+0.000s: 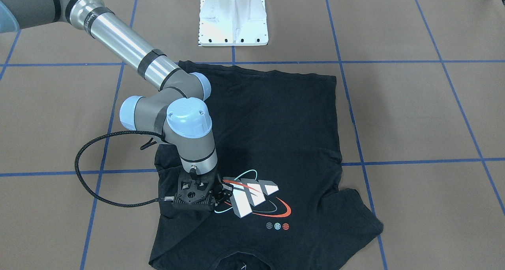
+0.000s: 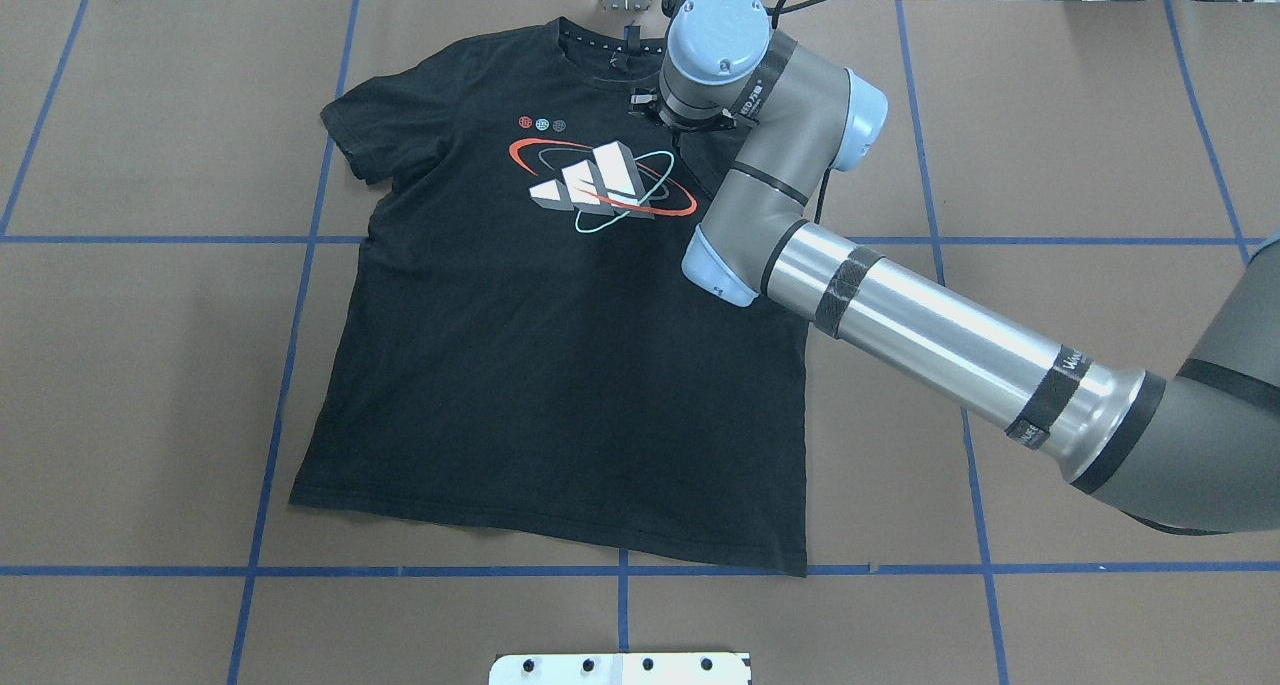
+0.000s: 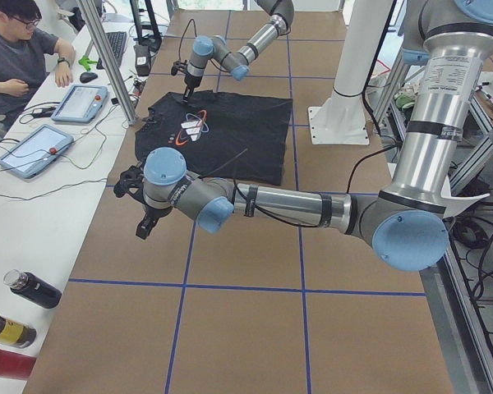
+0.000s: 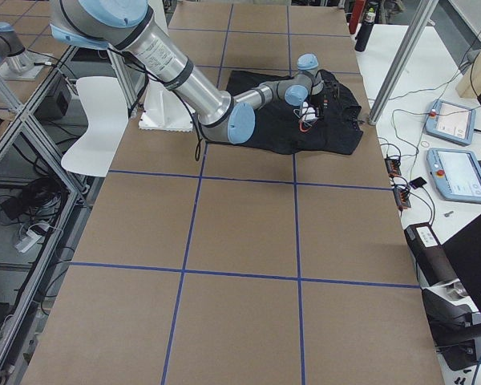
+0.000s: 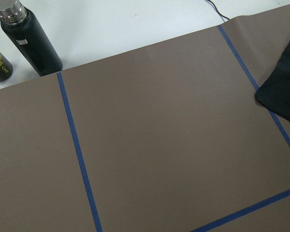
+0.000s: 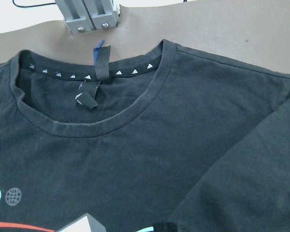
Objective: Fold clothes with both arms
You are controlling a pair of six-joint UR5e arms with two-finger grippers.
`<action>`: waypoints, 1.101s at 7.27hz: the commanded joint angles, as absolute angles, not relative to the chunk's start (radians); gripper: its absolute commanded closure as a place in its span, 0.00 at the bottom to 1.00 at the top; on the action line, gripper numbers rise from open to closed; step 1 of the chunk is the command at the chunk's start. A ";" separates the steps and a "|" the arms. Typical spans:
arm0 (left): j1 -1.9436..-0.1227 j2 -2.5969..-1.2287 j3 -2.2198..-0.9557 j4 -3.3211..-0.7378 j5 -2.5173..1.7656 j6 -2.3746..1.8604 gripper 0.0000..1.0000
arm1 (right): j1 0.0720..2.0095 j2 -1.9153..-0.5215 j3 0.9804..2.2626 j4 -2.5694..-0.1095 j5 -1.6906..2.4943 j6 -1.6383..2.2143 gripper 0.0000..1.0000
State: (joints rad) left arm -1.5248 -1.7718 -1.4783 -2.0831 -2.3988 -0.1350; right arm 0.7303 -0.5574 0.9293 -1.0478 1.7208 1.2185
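The black T-shirt [image 1: 276, 124] lies flat and print-up on the brown table; it also shows in the overhead view [image 2: 520, 365]. My right gripper [image 1: 223, 194] is down on the shirt beside the white-grey print [image 1: 252, 197], below the collar [image 6: 92, 130]. Its jaws look shut on the sleeve [image 6: 241, 183], which is folded inward over the chest. In the overhead view the right wrist [image 2: 715, 55] hides the gripper. My left gripper [image 3: 144, 226] hangs over bare table off the shirt's side; it is open. The left wrist view shows only a shirt corner [image 5: 285, 92].
The white pedestal base [image 1: 232, 21] stands behind the shirt's hem. A metal bracket [image 6: 87, 14] sits at the table edge by the collar. Bottles [image 5: 31, 38] stand off the table's left end. An operator [image 3: 16, 49] and tablets [image 3: 80, 103] are on the side desk.
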 commanded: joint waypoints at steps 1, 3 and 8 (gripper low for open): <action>-1.517 -1.775 -1.477 -2.085 -2.398 -0.137 0.00 | 0.724 -0.557 0.928 -1.049 1.715 1.221 0.01; -1.471 -1.804 -1.468 -2.085 -2.396 -0.137 0.00 | 0.727 -0.558 0.949 -1.083 1.755 1.201 0.00; -1.237 -1.978 -1.242 -2.391 -2.217 -0.633 0.00 | 0.904 -0.828 1.440 -1.471 2.003 0.837 0.00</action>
State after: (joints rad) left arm -1.3259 -1.9309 -1.3109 -2.2993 -2.3077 -0.5110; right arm 0.8368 -0.7277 1.3427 -1.4534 1.9423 0.9452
